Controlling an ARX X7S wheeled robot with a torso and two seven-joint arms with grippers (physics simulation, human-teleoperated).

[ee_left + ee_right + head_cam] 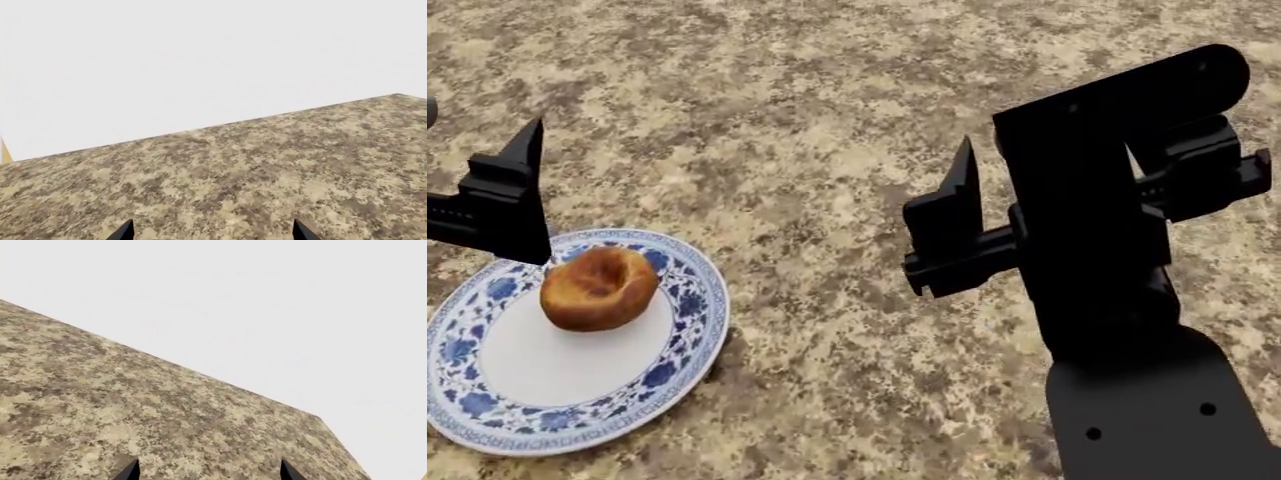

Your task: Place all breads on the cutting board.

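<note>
The golden-brown ring-shaped bun (598,287) sits on a blue-and-white floral plate (689,350) at the near left of the head view. My left gripper (481,130) hovers open just above and to the left of the bun, one dark finger (507,195) overlapping the plate's far rim. Its tips (213,232) stand wide apart over bare counter. My right gripper (1048,150) is open and empty, well to the right of the plate, tips (209,471) wide apart. The oval roll and the cutting board are out of view.
The speckled brown stone counter (827,100) fills the head view. Its far edge shows in the left wrist view (200,129), and an edge and corner in the right wrist view (319,417). My right arm's black body (1134,400) covers the near right.
</note>
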